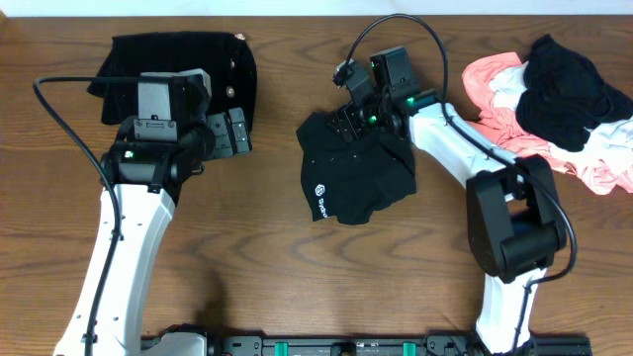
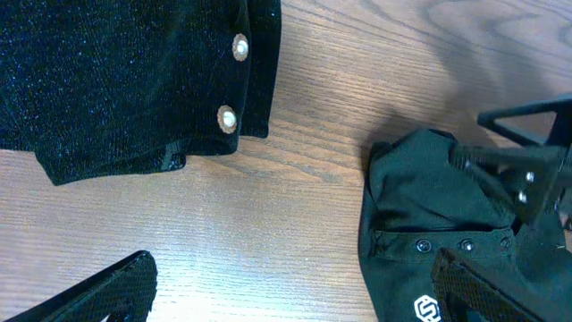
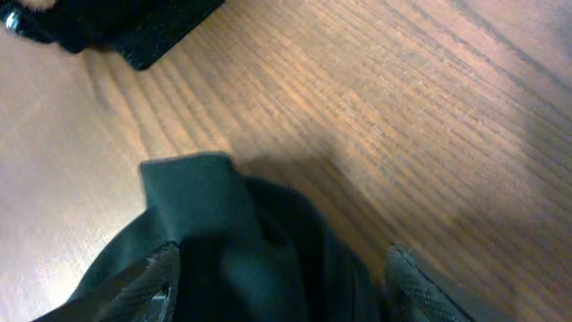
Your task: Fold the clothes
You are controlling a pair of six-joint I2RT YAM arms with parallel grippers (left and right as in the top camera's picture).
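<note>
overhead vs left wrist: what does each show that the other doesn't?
Only overhead: the pile of pink, white and black clothes at the table's right end. Only left wrist: a close look at the row of snaps above the logo. Both: the black logo shirt, the folded black knit garment with its pale buttons, and the wooden table.

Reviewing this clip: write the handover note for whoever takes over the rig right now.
Left gripper: open, empty, over the table between the two black garments.
Right gripper: fingers either side of a bunched edge of the black logo shirt; grip unclear.
Done: the black buttoned garment lies folded at the far left.
To do: the logo shirt is crumpled mid-table; the unfolded pile waits at the far right.
</note>
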